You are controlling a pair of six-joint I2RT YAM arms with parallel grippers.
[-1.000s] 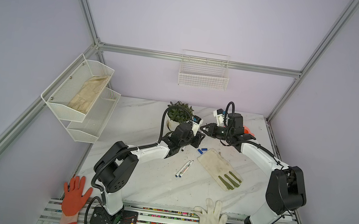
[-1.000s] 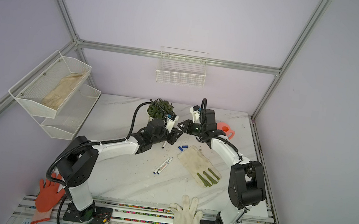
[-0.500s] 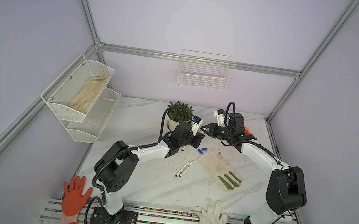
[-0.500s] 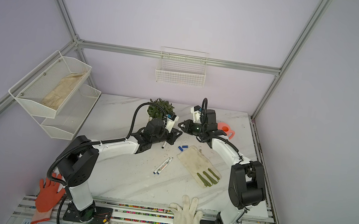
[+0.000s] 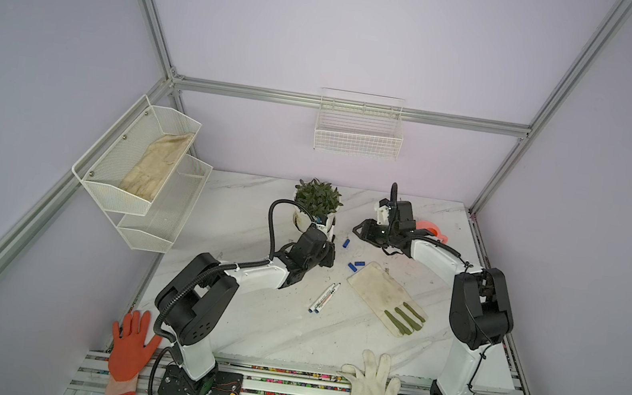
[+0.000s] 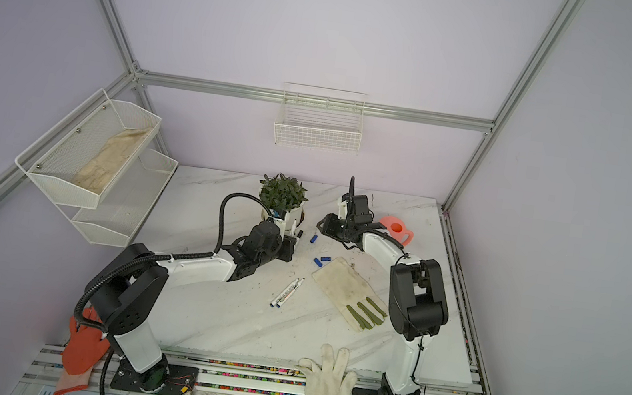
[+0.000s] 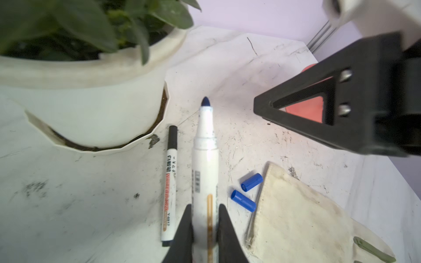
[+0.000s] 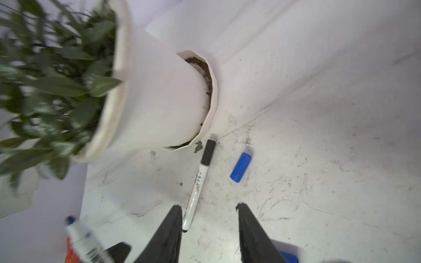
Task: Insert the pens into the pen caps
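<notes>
Two pens [image 5: 323, 298] lay nearest; two blue caps [image 7: 251, 181] sat beside a glove [image 7: 296, 216]. The left gripper [image 7: 205, 208] clamped a blue-tipped pen [image 7: 205, 141]. Farther back, the right gripper [image 8: 208, 205] stood open near a lone cap [image 8: 241, 167], with a black-capped pen [image 8: 200, 180] by the pot [image 8: 164, 102].

The slim white marker pen with a black cap [image 7: 169, 189] bears red capitals "WHITEBOARD" along its barrel, Chinese characters beside them and a code starting "Y-". Print on the blue-tipped white marker pen [image 7: 205, 164] is too blurred to read.

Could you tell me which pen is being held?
The blue-tipped pen in the left gripper; the black-capped one by the pot and the pair mid-table lie loose.
</notes>
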